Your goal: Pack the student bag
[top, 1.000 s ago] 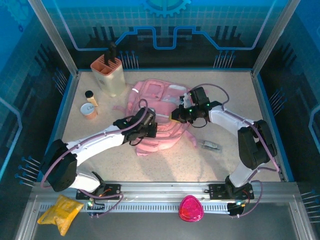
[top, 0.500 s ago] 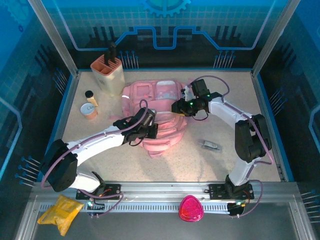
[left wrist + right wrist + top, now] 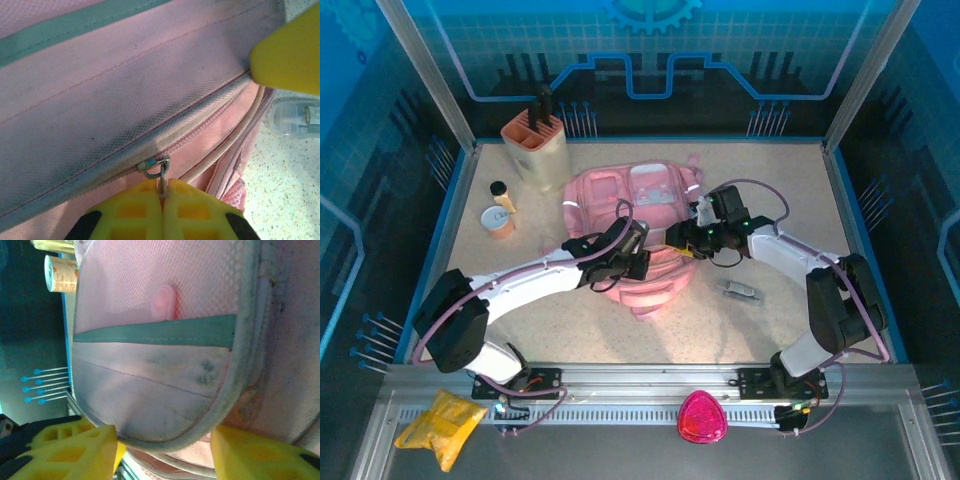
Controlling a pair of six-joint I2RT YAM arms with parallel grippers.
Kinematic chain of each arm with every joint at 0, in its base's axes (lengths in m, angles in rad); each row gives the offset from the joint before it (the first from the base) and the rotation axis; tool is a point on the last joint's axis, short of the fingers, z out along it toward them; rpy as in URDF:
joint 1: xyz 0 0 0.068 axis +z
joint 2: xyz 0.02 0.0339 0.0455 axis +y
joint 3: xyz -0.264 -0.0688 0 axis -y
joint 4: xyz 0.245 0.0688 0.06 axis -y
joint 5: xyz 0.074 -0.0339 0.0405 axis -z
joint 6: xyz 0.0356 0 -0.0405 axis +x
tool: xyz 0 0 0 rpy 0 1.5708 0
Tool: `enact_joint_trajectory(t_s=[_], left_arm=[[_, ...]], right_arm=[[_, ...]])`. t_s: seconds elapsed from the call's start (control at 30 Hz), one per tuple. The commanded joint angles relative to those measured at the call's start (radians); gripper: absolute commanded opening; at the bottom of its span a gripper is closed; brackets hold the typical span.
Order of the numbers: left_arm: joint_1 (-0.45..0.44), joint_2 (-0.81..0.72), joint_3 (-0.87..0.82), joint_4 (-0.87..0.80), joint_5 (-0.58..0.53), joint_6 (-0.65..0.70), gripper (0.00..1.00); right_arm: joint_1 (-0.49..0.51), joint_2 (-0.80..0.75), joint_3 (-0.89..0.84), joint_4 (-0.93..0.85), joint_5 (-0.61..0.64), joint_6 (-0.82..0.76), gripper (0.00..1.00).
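Note:
The student bag (image 3: 625,200), a soft pink backpack, lies flat in the middle of the table. At the bag's near edge my left gripper (image 3: 638,262) is shut on the small metal zipper pull (image 3: 161,176); its yellow fingertips (image 3: 142,200) press together just below the zipper line. My right gripper (image 3: 682,240) stands open at the bag's right side. Its yellow fingers (image 3: 80,452) are wide apart, one on each side of the rounded edge of a front pocket (image 3: 165,390), and do not pinch it. One right finger (image 3: 287,55) also shows in the left wrist view.
A beige slotted holder (image 3: 536,145) stands at the back left, with a small black-capped bottle (image 3: 501,194) and an orange cup (image 3: 500,221) in front of it. A small clear object (image 3: 741,291) lies right of the bag. A yellow pouch (image 3: 442,425) and a pink case (image 3: 701,417) rest by the front rail.
My right gripper has opened and moved towards the bag's near right side. My left gripper has drawn the zipper pull to the right, and the bag has shifted and turned.

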Motion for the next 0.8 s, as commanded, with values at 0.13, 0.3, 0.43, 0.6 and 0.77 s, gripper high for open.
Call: enact_joint_trajectory(t_s=[0.13,0.3,0.43,0.6,0.77], left_arm=[[-0.012,0.006,0.052,-0.031,0.058,0.056,0.00],[-0.012,-0.003,0.077,-0.165,0.046,0.159,0.00],[0.000,-0.022,0.068,-0.254,-0.010,0.194,0.00],[0.055,-0.038,0.021,-0.297,-0.035,0.191,0.00],[0.123,-0.042,-0.011,-0.306,-0.042,0.204,0.00]], right_arm=[[0.002,0.040,0.041,0.045,-0.013,0.007,0.29],[-0.050,0.078,0.103,-0.028,0.010,-0.072,0.07],[-0.098,0.096,0.143,-0.054,0.013,-0.107,0.00],[-0.142,0.113,0.202,-0.123,0.064,-0.161,0.00],[-0.166,0.142,0.241,-0.143,0.071,-0.185,0.00]])
